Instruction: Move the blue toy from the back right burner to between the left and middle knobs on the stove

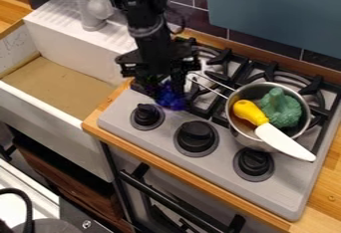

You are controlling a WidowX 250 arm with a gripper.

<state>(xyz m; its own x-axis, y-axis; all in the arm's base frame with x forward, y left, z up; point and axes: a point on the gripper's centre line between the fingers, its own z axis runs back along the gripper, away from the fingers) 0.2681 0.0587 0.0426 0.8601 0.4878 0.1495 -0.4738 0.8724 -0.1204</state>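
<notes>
The black gripper (162, 80) hangs over the back left of the stove, just above the left knob. Directly beneath it is a dark blue thing (172, 99), partly covered by the gripper; whether it is held cannot be told. To the right, a metal pot (234, 123) stands on the burners, its wire handle (212, 85) pointing toward the gripper. Inside the pot lies a green broccoli toy (281, 108). A knife with a yellow handle (250, 112) and a white blade (285, 142) leans across the pot's front rim.
The grey stove (150, 131) has black knobs (196, 136) along its front and black grates behind them. At the left is a white sink (63, 111) with a brown bottom and a light faucet (93, 15). A tiled wall and a blue-grey panel (279, 13) stand behind.
</notes>
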